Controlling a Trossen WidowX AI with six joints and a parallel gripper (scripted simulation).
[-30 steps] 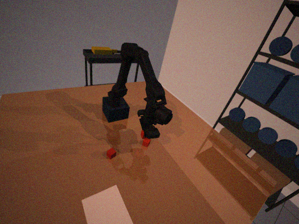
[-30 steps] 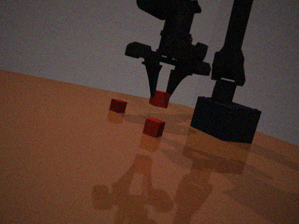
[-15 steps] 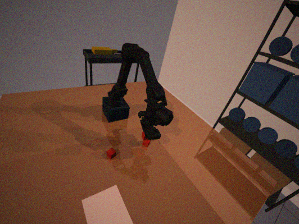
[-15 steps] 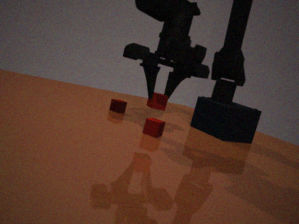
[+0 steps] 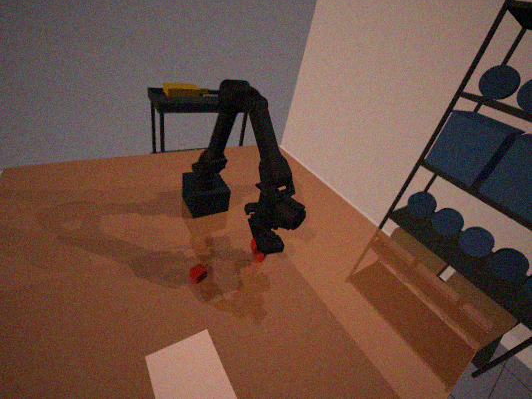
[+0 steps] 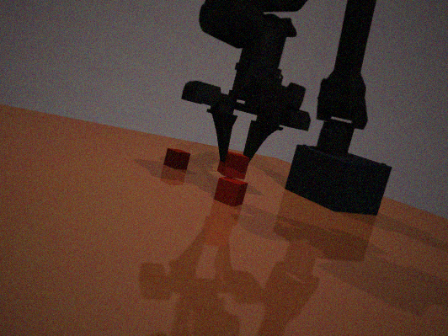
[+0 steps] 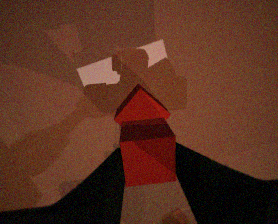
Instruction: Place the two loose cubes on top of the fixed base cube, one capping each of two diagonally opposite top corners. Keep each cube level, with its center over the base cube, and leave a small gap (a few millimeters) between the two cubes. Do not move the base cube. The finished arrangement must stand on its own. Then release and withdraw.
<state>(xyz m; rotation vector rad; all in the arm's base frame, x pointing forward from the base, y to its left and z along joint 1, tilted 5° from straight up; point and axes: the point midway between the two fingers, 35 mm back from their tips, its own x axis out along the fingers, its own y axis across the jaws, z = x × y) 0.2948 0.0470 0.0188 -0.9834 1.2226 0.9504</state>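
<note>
Exterior view, L to R: far-left red cube (image 6: 177, 158) sits alone on the orange floor (image 6: 84, 230), well apart from the others. Next, the base cube (image 6: 230, 190) on the floor, w/ the held cube (image 6: 236, 162) just above and behind it; can't tell if they touch. Gripper (image 6: 237, 156) points down, fingers pinching the held cube on both sides. Right of that, the arm's dark pedestal (image 6: 338, 181), near the cubes but apart.

Wrist view: held cube (image 7: 148, 155) fills the middle, base cube (image 7: 142, 106) just past it, rotated so a corner points at the camera. Pale reflection of a light shows in the floor beyond, partly blocked by the gripper's reflection.

Top view: loose cube (image 5: 198, 273) left, gripper (image 5: 264, 245) over the other cubes, which are mostly hidden by it. Pale reflection of a light in the floor, bottom, left of centre. Black side table (image 5: 170, 105) w/ a yellow item (image 5: 182, 89) behind the arm. Shelf rack (image 5: 475, 173) w/ blue boxes and round things far right, well clear of the work spot.
</note>
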